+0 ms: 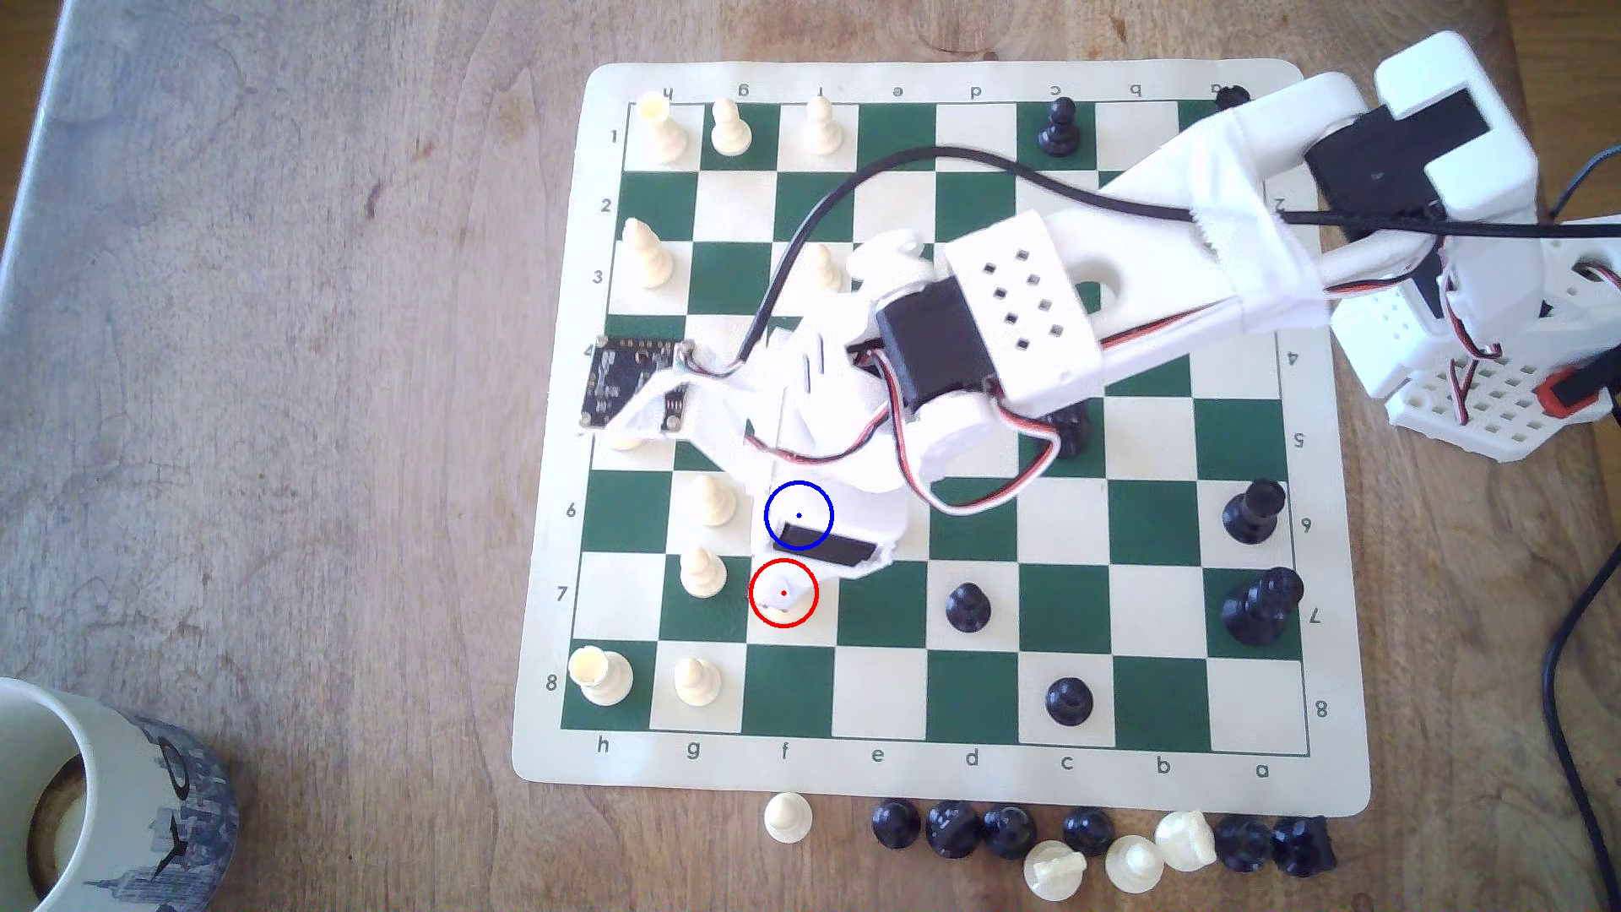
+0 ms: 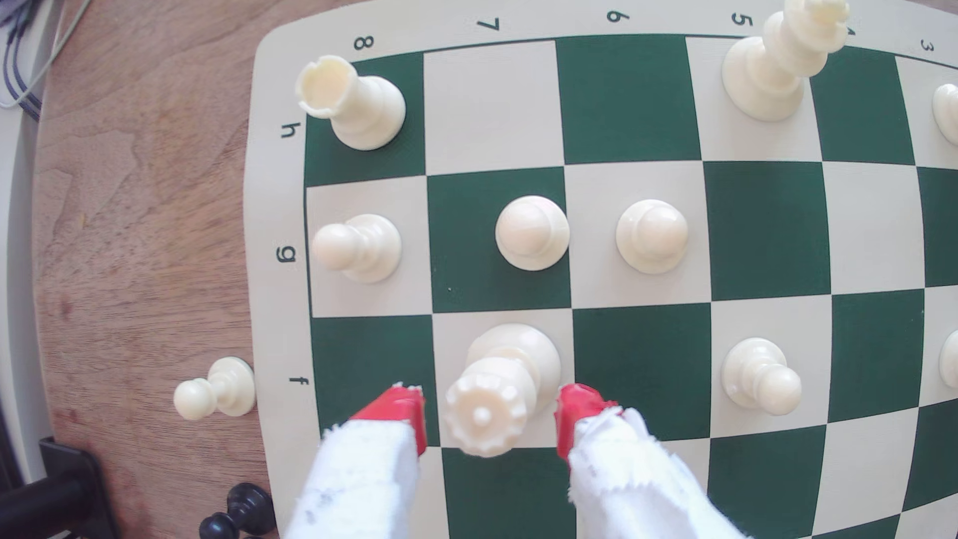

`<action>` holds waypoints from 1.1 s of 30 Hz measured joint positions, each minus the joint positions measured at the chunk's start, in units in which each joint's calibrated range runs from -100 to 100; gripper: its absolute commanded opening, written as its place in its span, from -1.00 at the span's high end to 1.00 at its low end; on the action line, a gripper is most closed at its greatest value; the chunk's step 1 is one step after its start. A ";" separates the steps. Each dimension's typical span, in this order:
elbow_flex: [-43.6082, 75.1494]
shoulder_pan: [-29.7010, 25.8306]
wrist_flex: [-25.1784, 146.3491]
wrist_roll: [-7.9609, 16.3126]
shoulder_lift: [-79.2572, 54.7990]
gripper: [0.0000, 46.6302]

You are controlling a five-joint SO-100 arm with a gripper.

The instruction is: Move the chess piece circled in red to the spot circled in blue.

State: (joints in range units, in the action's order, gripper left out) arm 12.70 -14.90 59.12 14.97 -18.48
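Note:
The chess piece circled in red (image 2: 487, 414) is a cream piece with a broad round base and a notched crown. It stands upright on cream square f7. My gripper (image 2: 490, 409) is open and straddles it, one red-tipped finger (image 2: 399, 409) on either side with a small gap on each. In the exterior view the gripper (image 1: 794, 574) covers most of the piece (image 1: 783, 596) inside the red ring. The spot circled in blue (image 2: 643, 373) is the dark green square f6 beside the piece, and it is bare. In the exterior view its blue ring (image 1: 798, 516) lies over the gripper body.
Cream pawns stand close by on g7 (image 2: 531, 233), g6 (image 2: 651, 236), g8 (image 2: 357, 249) and f5 (image 2: 759, 376). A cream rook (image 2: 347, 98) is on h8. Captured pieces (image 1: 1053, 842) lie off the board's near edge. A mug (image 1: 105, 798) sits at the exterior view's lower left.

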 measured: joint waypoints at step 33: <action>0.00 -0.59 -0.56 -0.20 -2.76 0.84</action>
State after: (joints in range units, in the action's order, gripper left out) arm 12.70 -15.49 58.57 14.77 -21.24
